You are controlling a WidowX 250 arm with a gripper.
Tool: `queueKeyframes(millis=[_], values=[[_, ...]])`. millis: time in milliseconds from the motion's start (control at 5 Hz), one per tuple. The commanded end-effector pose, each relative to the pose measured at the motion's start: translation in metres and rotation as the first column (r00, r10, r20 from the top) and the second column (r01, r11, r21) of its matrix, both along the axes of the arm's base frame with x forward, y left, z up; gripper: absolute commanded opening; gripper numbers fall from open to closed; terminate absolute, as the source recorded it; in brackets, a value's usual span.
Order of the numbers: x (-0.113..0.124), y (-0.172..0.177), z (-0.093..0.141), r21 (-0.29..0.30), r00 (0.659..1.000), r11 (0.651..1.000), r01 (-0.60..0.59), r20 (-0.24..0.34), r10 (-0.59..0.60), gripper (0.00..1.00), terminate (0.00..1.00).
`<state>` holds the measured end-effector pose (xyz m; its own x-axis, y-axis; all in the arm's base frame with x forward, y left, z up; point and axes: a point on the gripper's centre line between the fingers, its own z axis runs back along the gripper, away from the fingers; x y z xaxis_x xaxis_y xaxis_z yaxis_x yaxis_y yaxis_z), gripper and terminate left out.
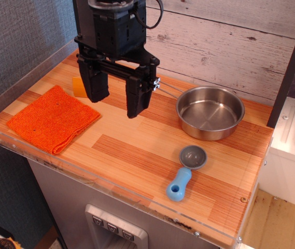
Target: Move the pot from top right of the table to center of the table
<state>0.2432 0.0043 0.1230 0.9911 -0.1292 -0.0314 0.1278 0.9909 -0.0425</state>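
The pot (pixel 210 112) is a shallow shiny steel pan at the back right of the wooden plank table (pixel 137 150). Its thin wire handle (pixel 169 89) points left towards the arm. My gripper (pixel 117 106) hangs over the middle-left of the table, left of the pot and apart from it. Its two black fingers (pixel 137 98) stand spread, open and empty, tips well above the wood.
An orange woven cloth (pixel 53 118) lies at the left. A small grey scoop with a blue handle (pixel 186 171) lies in front of the pot. A yellow block (pixel 79 87) sits behind the gripper. A clear acrylic rim (pixel 85 176) edges the table.
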Motion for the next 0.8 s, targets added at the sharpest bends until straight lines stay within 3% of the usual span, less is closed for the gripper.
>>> queueKeyframes(millis=[0,200,400,600], values=[[0.0,0.0,0.0,0.0,1.0,1.0,0.0,0.0,0.0,1.0,0.0],[0.01,-0.012,-0.007,-0.022,0.999,1.0,0.008,0.035,-0.007,1.0,0.0],[0.029,-0.034,-0.009,-0.02,0.993,1.0,0.013,0.117,-0.011,1.0,0.0],[0.06,-0.063,-0.017,0.046,0.975,0.997,0.068,0.208,-0.076,1.0,0.0]])
